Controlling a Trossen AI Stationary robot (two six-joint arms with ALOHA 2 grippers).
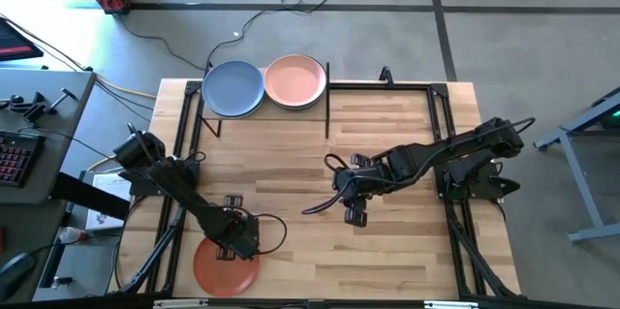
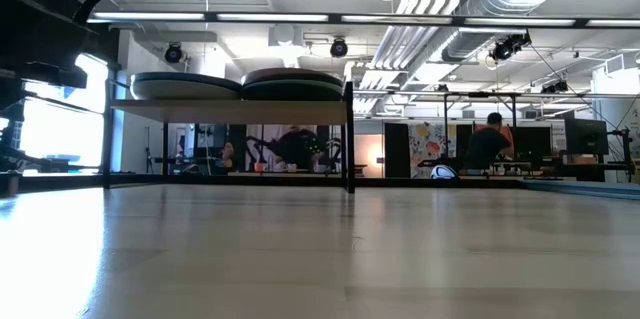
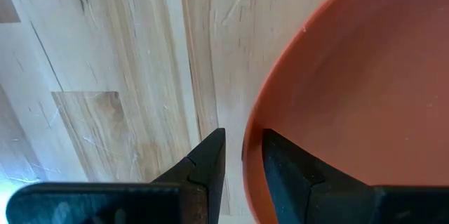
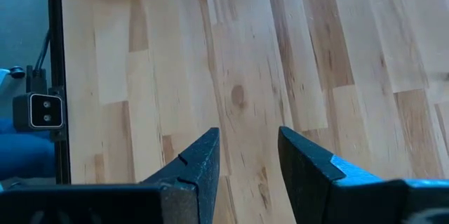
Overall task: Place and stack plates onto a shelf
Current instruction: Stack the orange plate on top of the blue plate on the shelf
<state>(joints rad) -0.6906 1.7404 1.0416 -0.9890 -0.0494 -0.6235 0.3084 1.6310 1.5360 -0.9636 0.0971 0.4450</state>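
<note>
A terracotta plate (image 1: 223,268) lies flat near the table's near-left corner; it fills the right of the left wrist view (image 3: 351,97). My left gripper (image 1: 239,243) is at the plate's far rim, part open around it. The shelf (image 1: 327,106) stands at the far-left of the table with a blue plate (image 1: 232,88) and a pink plate (image 1: 294,81) side by side on its board; in the low view the two plates (image 2: 185,86) (image 2: 295,84) rest on top of it. My right gripper (image 1: 354,214) hovers open over the table's middle, touching nothing (image 4: 249,157). The other plates are on the shelf. My left gripper has the terracotta plate's rim (image 3: 247,147) between its two fingers, one finger (image 3: 280,157) inside the plate and the other (image 3: 210,157) outside it. The fingers come from above, pointing down and slanting toward the near edge. The plate lies flat on the table.
Bare plank tabletop (image 1: 291,173) spreads between the shelf and both grippers. A black metal frame (image 1: 441,125) runs along the table's sides. A camera block (image 4: 42,110) sits at the table's edge in the right wrist view. People sit far off in the room (image 2: 490,144).
</note>
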